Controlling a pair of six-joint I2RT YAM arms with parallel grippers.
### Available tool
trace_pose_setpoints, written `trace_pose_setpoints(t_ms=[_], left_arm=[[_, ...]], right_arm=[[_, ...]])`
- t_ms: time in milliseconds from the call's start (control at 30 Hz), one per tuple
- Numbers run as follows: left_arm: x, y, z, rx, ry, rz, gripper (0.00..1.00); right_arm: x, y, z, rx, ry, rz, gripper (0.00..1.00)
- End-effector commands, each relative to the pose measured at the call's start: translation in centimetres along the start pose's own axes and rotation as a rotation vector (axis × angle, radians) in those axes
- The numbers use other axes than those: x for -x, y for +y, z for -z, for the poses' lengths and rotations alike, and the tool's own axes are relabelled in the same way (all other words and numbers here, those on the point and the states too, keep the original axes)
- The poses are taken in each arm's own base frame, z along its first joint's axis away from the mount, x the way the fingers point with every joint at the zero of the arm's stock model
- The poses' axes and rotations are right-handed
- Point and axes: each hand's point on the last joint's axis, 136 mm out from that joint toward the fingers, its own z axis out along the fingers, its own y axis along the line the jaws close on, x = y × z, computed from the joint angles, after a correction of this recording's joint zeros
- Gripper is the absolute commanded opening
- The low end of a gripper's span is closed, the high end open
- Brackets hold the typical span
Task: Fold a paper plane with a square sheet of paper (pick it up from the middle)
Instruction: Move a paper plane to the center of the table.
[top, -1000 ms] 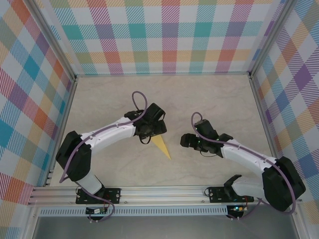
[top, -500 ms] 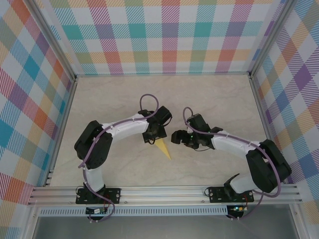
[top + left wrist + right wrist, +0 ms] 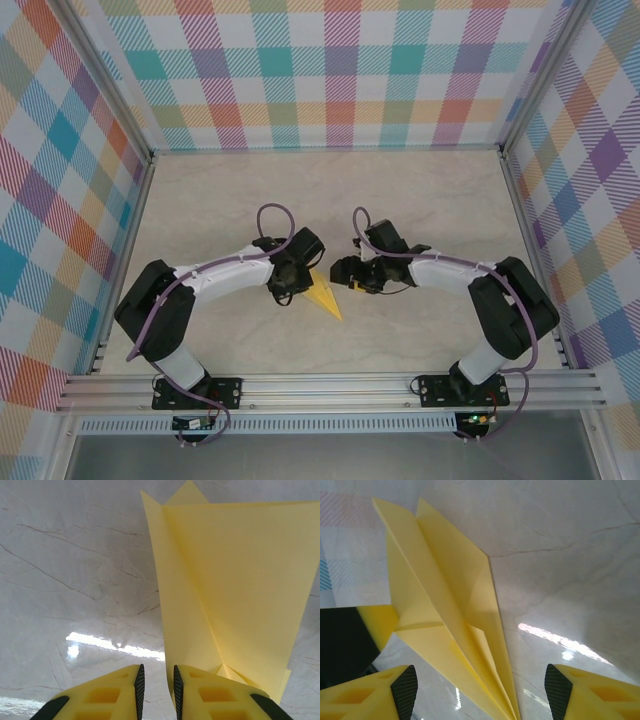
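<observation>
Marbled bench under plaid walls; paper plane at its middle, between both tools. Left tool narrow, yellow fold in the slit, against one pad, not yet pinched. Right tool wide, fingers well apart, either side of the plane's narrow end, clear of it.

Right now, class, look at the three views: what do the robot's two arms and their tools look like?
The left arm and right arm are alike: white tubular links, chunky black joints, and a purple cable looping along each. The left tool and right tool have bright yellow fingers with hollow cut-outs, faced with black ribbed pads.
</observation>
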Motion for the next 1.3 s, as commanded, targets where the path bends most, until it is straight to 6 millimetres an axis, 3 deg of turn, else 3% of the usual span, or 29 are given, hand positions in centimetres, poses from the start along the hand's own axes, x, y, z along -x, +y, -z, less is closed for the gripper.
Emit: trace_pose_setpoints(t_ms=[0, 367, 500, 800, 1000, 1267], left_arm=[[0.6, -0.1, 0.5, -0.026, -0.023, 0.028, 0.23], [0.6, -0.2, 0.4, -0.029, -0.022, 0.016, 0.23], [0.7, -0.1, 0.5, -0.028, -0.025, 0.015, 0.23], [0.7, 0.0, 0.5, -0.026, -0.029, 0.017, 0.23], [0.7, -0.1, 0.5, -0.030, -0.029, 0.020, 0.23], [0.8, -0.1, 0.5, -0.034, -0.029, 0.021, 0.23]], right_arm=[[0.3, 1.9, -0.2, 0.070, 0.035, 0.056, 0.70], [-0.1, 2.1, -2.8, 0.073, 0.124, 0.066, 0.65], [-0.4, 2.7, -3.5, 0.096, 0.156, 0.078, 0.58], [-1.6, 3.0, -4.0, 0.100, 0.196, 0.117, 0.54], [-2.2, 2.2, -4.2, 0.038, 0.202, 0.151, 0.54], [-2.4, 1.7, -5.1, -0.016, 0.216, 0.190, 0.43]])
